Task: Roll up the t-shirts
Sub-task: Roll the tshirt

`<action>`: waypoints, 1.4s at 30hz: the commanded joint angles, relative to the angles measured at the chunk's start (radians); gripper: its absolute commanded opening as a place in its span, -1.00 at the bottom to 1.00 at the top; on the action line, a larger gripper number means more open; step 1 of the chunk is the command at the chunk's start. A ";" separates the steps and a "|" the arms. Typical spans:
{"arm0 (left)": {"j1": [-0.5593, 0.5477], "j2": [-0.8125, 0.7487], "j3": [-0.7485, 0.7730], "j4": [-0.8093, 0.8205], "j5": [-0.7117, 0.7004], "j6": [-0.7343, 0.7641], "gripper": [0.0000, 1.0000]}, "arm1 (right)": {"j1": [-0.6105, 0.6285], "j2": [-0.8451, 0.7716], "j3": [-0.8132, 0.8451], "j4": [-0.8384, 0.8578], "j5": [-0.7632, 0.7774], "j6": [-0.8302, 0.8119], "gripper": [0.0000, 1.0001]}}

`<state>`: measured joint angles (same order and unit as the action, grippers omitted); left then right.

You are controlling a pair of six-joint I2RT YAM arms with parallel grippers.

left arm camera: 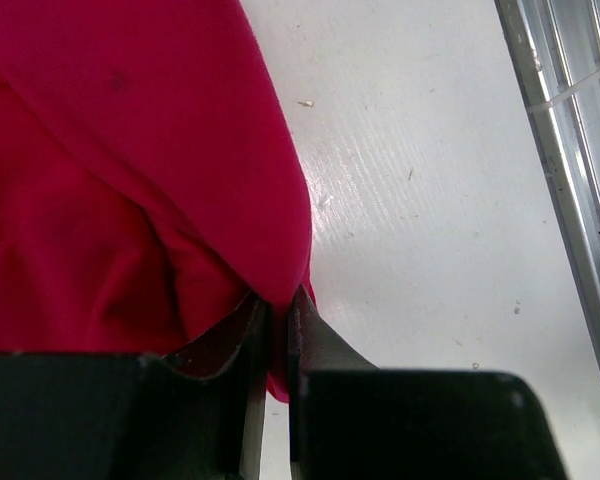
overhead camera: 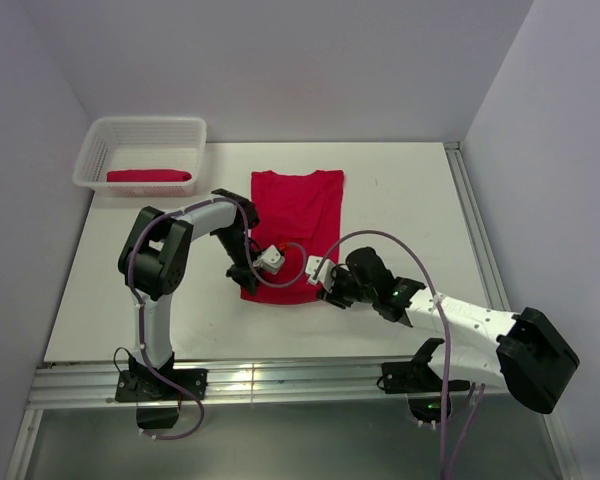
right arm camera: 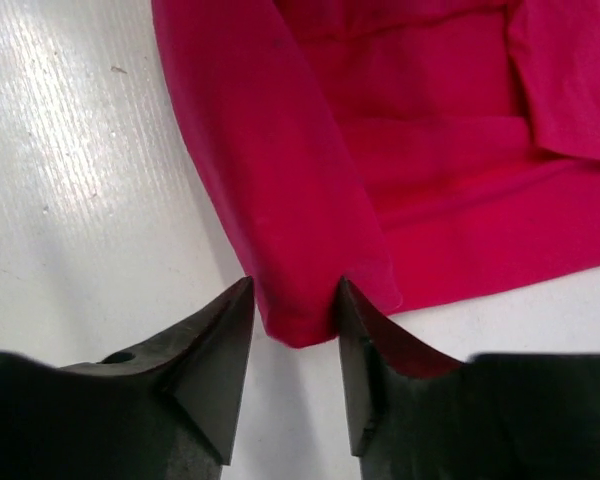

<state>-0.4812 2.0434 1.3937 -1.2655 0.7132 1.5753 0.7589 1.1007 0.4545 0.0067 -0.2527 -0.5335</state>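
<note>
White tabletop (overhead camera: 410, 200): flat crimson cloth t-shirt (overhead camera: 298, 205). Left tool (left arm camera: 282, 302) pinches its near hem; right tool (right arm camera: 295, 287) spread astride hem corner.

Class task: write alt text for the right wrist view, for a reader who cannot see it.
The right gripper, its two black fingers apart, straddles a folded corner of a red t-shirt, not yet pinching it. The t-shirt lies on a white table and fills the upper right of the view.
</note>
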 commanded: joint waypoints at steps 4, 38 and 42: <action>-0.008 0.001 0.008 -0.008 -0.047 0.023 -0.85 | -0.012 0.039 0.065 0.016 -0.011 -0.034 -0.28; 0.047 -0.023 0.021 -0.103 -0.029 0.011 -0.89 | -0.217 0.339 0.423 -0.533 -0.462 0.078 -1.00; 0.065 -0.025 0.021 -0.106 -0.027 0.009 -0.90 | -0.233 0.450 0.493 -0.614 -0.514 0.110 -1.00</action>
<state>-0.4095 2.0460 1.4040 -1.3121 0.7017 1.5471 0.5400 1.4792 0.8864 -0.4831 -0.7334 -0.4610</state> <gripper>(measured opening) 0.142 0.025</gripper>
